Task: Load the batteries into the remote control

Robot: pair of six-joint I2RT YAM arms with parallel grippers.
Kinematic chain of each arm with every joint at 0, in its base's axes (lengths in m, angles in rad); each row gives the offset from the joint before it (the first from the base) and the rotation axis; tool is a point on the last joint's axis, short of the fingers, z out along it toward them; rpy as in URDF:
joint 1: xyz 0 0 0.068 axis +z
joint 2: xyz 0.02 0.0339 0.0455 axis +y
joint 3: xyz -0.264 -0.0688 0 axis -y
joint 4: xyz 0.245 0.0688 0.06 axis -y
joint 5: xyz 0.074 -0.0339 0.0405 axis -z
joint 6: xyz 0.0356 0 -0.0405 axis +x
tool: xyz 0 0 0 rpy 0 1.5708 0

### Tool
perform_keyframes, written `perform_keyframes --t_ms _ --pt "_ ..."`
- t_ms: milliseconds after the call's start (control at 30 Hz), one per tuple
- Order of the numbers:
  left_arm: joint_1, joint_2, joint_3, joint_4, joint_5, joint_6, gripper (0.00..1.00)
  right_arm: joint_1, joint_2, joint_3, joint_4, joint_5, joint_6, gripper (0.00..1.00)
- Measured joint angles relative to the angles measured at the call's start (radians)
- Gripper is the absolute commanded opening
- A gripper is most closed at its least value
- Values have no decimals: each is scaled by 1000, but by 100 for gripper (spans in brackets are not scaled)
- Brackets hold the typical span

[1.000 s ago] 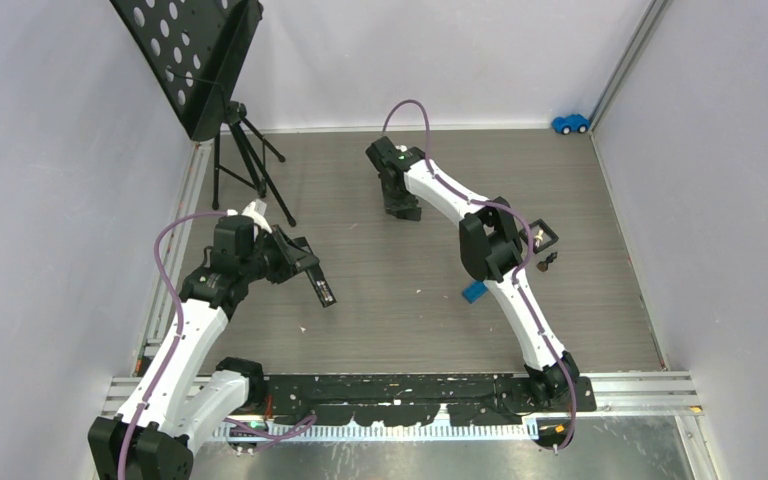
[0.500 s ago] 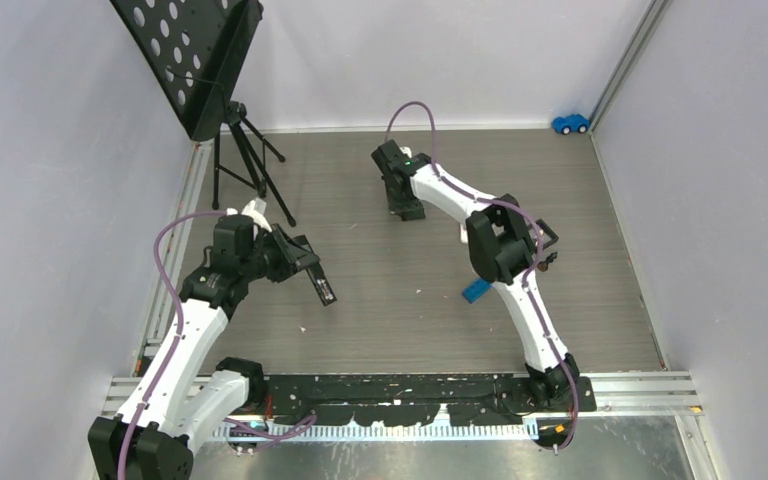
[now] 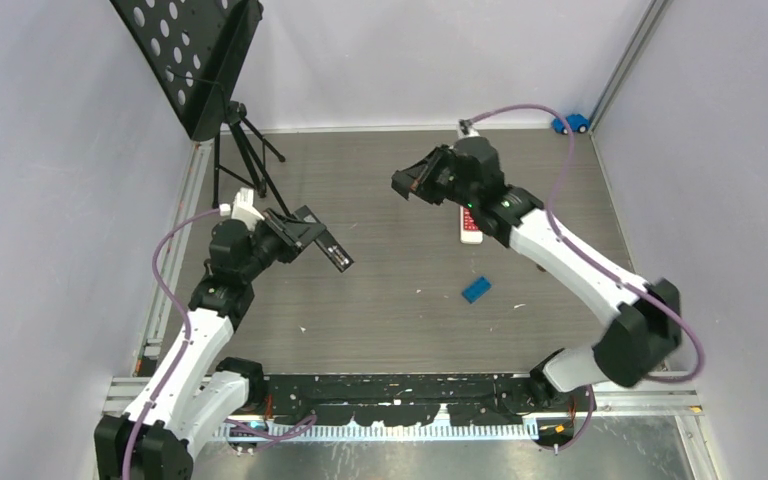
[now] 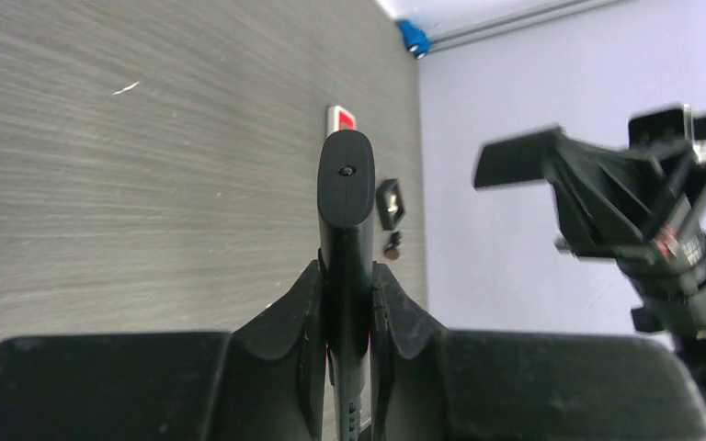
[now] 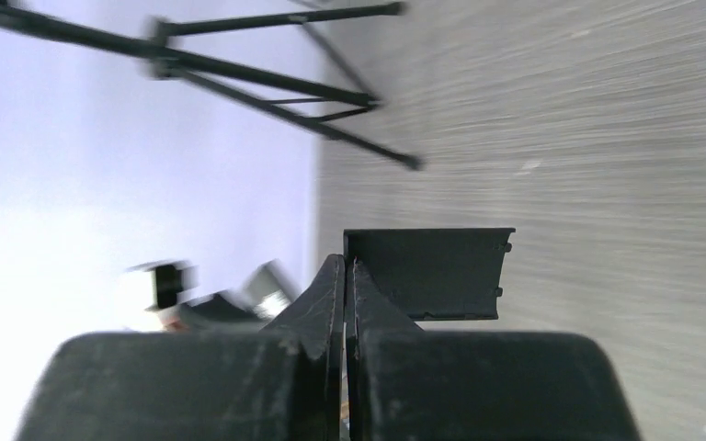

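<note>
Matte black plastic, long and slim with a rounded tip and one small dimple near it: the black remote sits edge-on between the left gripper's fingers. They are closed tight on its lower body and hold it in the air above the grey wood-grain tabletop. Beyond the remote's tip a white remote with a red end lies on the tabletop. Just right of the tip sit a small square black frame and a small dark piece, too small to identify. Any print on either remote is too small to read.

The right gripper has its fingers pressed together, pinching the corner of a thin, flat black plate. It is rectangular, with small tabs on one short edge, and juts out to the right of the fingertips. That view is motion-blurred. A smooth blue block lies on the tabletop, well apart from both grippers.
</note>
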Motion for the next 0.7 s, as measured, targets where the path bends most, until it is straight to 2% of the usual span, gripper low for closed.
perform_keyframes --t_ms 133,300,467,700 --pt "0 43 -59 204 -11 -124 0 35 -174 -141 194 -27 232 0" --pt "-2 103 -79 420 -26 -275 0 158 -243 -240 361 17 437 0" --pt "-10 119 -79 561 -29 -401 0 277 -254 -283 472 117 529 0" --pt "-13 130 -79 659 -18 -554 0 332 -243 -284 636 182 587 0"
